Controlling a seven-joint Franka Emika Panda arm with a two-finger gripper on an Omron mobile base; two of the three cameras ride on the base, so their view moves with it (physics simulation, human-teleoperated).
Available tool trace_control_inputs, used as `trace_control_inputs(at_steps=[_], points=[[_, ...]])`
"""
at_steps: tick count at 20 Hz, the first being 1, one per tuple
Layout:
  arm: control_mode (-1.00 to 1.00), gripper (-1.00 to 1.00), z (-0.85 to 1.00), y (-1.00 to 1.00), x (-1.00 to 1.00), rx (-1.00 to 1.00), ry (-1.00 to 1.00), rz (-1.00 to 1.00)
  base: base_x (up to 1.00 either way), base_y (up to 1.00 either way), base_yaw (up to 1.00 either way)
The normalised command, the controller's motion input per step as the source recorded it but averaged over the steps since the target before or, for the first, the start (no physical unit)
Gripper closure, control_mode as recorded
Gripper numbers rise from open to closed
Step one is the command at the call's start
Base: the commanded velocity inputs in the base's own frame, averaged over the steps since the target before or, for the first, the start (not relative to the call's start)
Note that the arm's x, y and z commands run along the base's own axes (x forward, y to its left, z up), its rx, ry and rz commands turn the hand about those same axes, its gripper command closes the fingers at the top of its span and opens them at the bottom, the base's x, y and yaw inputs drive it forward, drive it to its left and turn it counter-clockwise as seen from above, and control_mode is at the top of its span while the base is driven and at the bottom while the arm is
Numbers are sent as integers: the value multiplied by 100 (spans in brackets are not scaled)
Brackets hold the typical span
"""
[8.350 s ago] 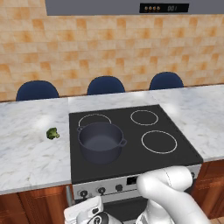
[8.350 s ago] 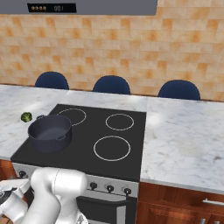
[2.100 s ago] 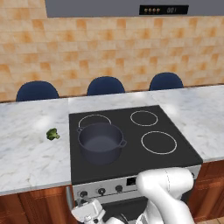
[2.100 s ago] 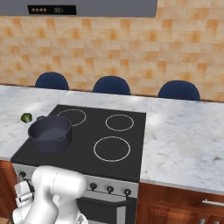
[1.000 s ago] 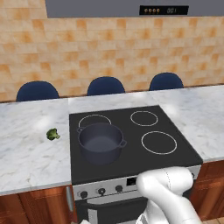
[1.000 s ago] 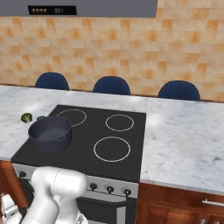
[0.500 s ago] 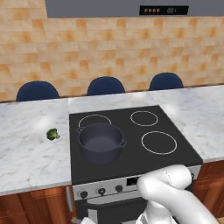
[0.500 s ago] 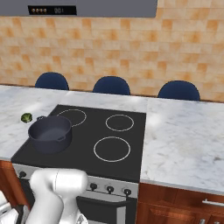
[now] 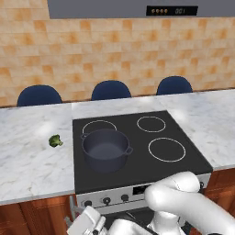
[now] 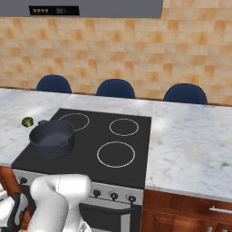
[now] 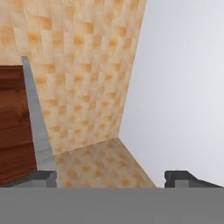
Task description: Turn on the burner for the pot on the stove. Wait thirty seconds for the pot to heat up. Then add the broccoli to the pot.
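The dark blue-grey pot [image 9: 105, 149] [image 10: 51, 138] stands without a lid on the front left ring of the black stove [image 9: 176, 167] [image 10: 136, 167]. The small green broccoli [image 9: 55, 141] [image 10: 27, 121] lies on the marble counter to the left of the stove, apart from the pot. My gripper [image 9: 86, 224] [image 10: 10, 207] hangs low in front of the cabinets, below and left of the stove's knobs [image 9: 106, 200]. In the hand view the gripper [image 11: 111, 179] is open, its fingertips [image 11: 43, 177] far apart with nothing between them.
Marble counter [image 9: 27, 170] runs on both sides of the stove. Three blue chair backs [image 9: 110, 90] stand behind it against the orange tiled wall. The hand view looks past a wooden cabinet side [image 11: 13, 127] at tiled wall and a plain white ceiling.
The hand has risen back into the bottom edge of the left base view, and its jaws have spread wide. Pot and broccoli have not moved.
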Motion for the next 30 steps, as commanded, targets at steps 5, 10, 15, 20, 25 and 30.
trace_control_inputs(at_steps=[5, 10, 15, 20, 25, 30], points=[[-100, -100, 100, 0, 0, 1, 0, -1, 0, 0, 0], [-100, -100, 95, -27, -5, 11, 6, -6, 0, 0, 0], [-100, -100, 89, -60, -8, 24, 17, -13, 0, 0, 0], [-100, -100, 88, -71, -2, 27, 28, -21, 0, 0, 0], [-100, -100, 100, -61, 6, 22, 37, -24, 0, 0, 0], [-100, -100, 90, -50, 32, 17, 49, -21, 0, 0, 0]])
